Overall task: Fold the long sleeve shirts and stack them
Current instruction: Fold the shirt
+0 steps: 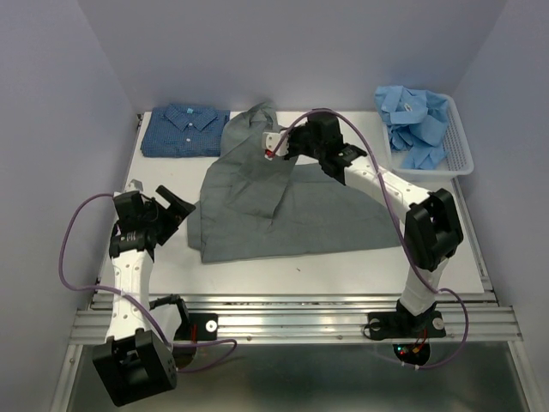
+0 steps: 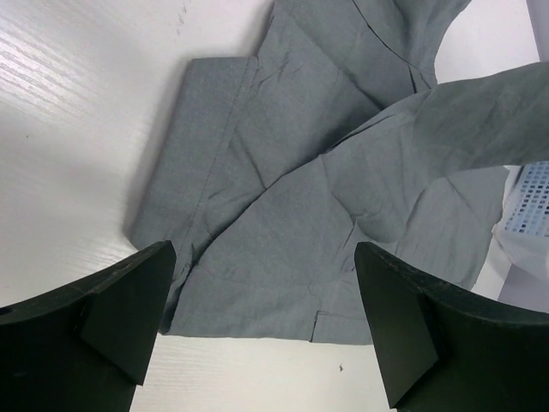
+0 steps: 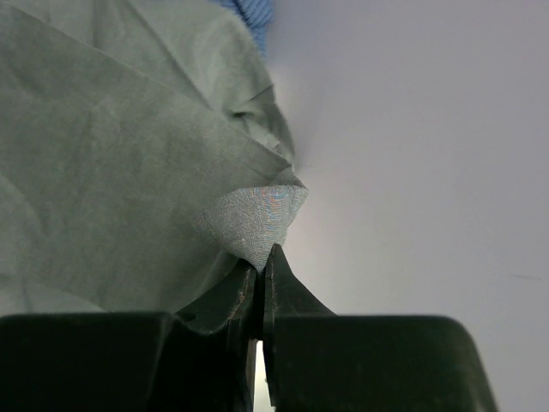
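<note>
a: where's the plain grey button-up cloth shirt (image 1: 292,215)?
b: spread out between your arms. your right gripper (image 3: 264,257) is pinched tight on a raised fold of it. your left gripper (image 2: 262,249) hangs wide open, holding nothing, by the shirt's left edge.
a: how do i fold well?
b: i'd carry that fold across low and taut, left pinning the body.

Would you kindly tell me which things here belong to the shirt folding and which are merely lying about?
Job in hand:
- plain grey cloth shirt, pinched by the shut right claw
- folded dark blue patterned shirt
- crumpled light blue shirts

Lying about:
- white slatted plastic basket, holding the light blue shirts
</note>
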`<action>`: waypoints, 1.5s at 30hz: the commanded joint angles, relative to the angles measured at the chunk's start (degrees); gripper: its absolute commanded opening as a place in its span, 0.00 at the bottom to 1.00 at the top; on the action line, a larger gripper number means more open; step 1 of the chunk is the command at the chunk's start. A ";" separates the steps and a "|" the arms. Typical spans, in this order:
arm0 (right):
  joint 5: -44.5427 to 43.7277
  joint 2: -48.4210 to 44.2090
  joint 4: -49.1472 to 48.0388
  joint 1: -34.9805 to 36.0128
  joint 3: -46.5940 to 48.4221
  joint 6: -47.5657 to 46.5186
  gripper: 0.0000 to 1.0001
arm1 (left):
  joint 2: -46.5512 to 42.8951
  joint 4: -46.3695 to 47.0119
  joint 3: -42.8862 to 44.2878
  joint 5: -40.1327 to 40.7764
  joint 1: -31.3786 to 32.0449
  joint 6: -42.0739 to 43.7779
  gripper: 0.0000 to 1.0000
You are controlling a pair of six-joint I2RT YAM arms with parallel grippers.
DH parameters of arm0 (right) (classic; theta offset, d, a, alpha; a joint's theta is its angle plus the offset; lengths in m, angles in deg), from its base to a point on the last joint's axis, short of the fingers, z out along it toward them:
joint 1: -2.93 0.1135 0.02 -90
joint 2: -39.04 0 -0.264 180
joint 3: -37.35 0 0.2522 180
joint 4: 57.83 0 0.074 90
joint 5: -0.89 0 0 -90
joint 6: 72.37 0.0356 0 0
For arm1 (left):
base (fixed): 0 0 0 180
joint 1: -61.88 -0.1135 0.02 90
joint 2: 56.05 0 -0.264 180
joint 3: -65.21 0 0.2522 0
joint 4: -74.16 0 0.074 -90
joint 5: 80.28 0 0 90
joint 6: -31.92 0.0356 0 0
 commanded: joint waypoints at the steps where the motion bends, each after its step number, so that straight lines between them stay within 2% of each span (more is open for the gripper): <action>1: 1.69 -0.64 -16.18 -0.12 -1.09 -1.80 0.04 | -1.98 2.30 0.49 -1.62 0.70 0.10 0.99; 4: 3.10 0.85 -28.83 -0.12 -2.42 -1.64 0.04 | -2.95 2.30 0.05 -1.88 0.79 0.01 0.99; 9: 9.41 3.40 -37.47 -0.12 -1.89 3.55 0.05 | -4.18 2.21 -1.44 -2.49 0.79 -0.08 0.99; 13: 14.78 4.89 -37.31 -0.12 -3.83 3.12 0.06 | -4.97 2.21 -2.41 -2.85 0.79 -0.17 0.99; 19: 11.72 6.22 -34.94 -0.12 -5.41 1.28 0.07 | -4.89 2.12 -2.68 -3.55 0.87 -0.08 0.99; 24: 11.36 6.39 -28.53 -0.12 -5.50 -1.54 0.08 | -3.74 2.21 -2.06 -3.55 0.87 0.36 0.99; 32: 14.08 2.71 -25.80 -0.12 -5.85 1.44 0.06 | -4.18 2.21 -1.71 -4.08 0.87 0.36 0.99; 37: 19.44 -4.58 -16.14 -0.12 -9.79 -0.57 0.07 | -5.67 1.33 -2.06 -3.73 0.87 0.10 0.99; 41: 24.01 -15.55 -4.99 -0.12 -14.89 -9.24 0.07 | -7.43 0.10 -2.94 -3.03 0.87 -0.17 0.99; 42: 24.54 -17.15 3.39 -0.12 -15.16 -10.93 0.07 | -7.61 -0.07 -3.03 -2.94 0.87 -0.34 0.99; 44: 25.68 -19.70 12.31 -0.12 -14.82 -16.47 0.07 | -7.96 -0.51 -3.03 -2.85 0.87 -0.52 0.99; 45: 25.95 -20.84 20.10 -0.12 -14.81 -18.05 0.06 | -8.05 -0.78 -2.94 -2.76 0.87 -0.69 0.99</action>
